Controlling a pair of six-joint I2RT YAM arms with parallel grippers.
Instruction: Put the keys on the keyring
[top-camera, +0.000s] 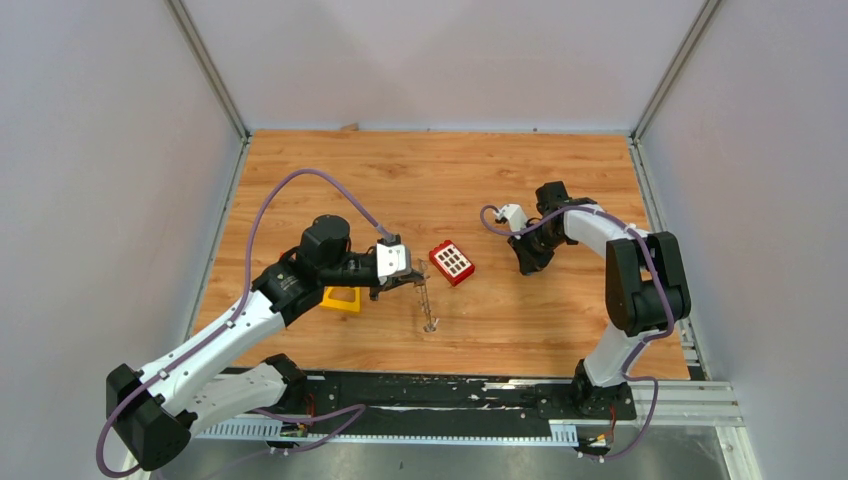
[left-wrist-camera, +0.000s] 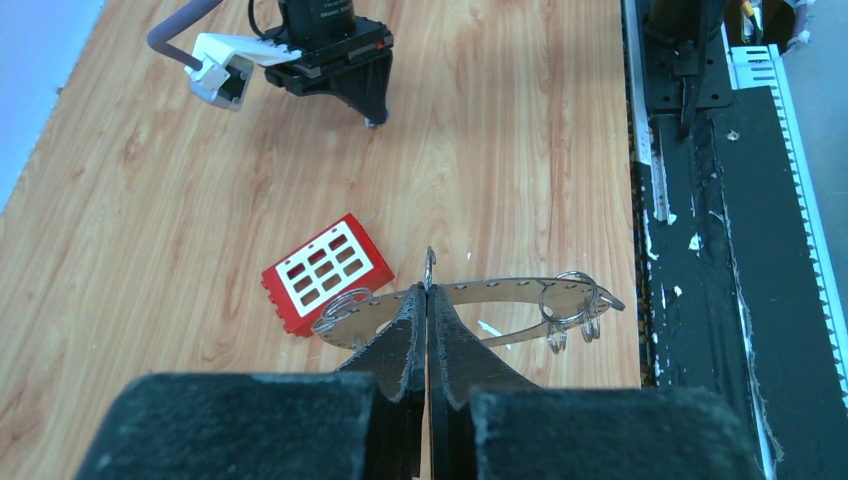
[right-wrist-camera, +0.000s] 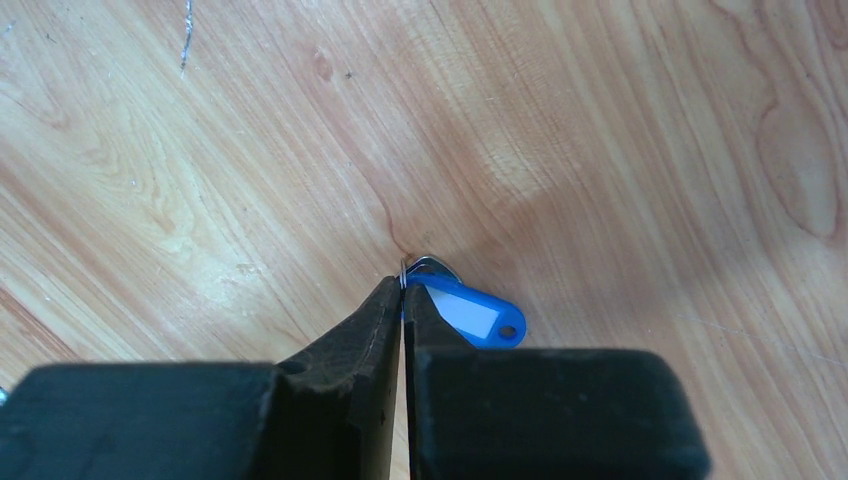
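Observation:
My left gripper is shut on the keyring, a thin grey metal band with holes and a few small split rings hanging from it. It holds the keyring edge-on above the table, just in front of the red block. My right gripper is down at the table, its jaws shut on the small wire loop of a blue key with a white label, which lies flat on the wood. In the top view the right gripper is right of centre and hides that key.
A red block with white squares lies between the two grippers, close behind the keyring. A yellow triangular frame sits under the left arm. The black base rail runs along the near edge.

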